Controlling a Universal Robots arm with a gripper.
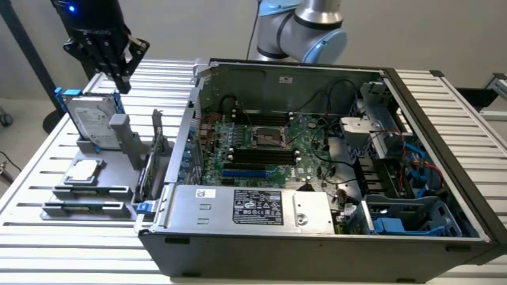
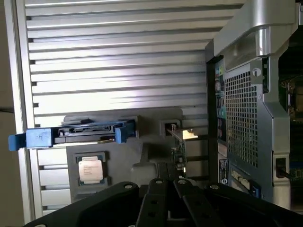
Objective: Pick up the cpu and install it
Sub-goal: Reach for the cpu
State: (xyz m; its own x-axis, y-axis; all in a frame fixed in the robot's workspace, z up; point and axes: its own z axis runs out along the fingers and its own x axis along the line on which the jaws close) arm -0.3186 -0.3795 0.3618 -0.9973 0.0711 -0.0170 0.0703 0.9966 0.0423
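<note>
The black gripper (image 1: 119, 77) hung just above the upright hard drive (image 1: 92, 119), its fingers drawn together and holding nothing. The cpu (image 1: 82, 172) — a small silver square — lay flat in a grey holder (image 1: 127, 148) beside the hard drive, on the slatted desk (image 1: 35, 154). An open computer case (image 1: 317, 178) stood to the exterior view's right of the hard drive.

Soft, even light glares white off the slatted silver metal worktop (image 2: 118, 94), while the open grey metal computer case (image 1: 317, 252) stays shadowed inside.
</note>
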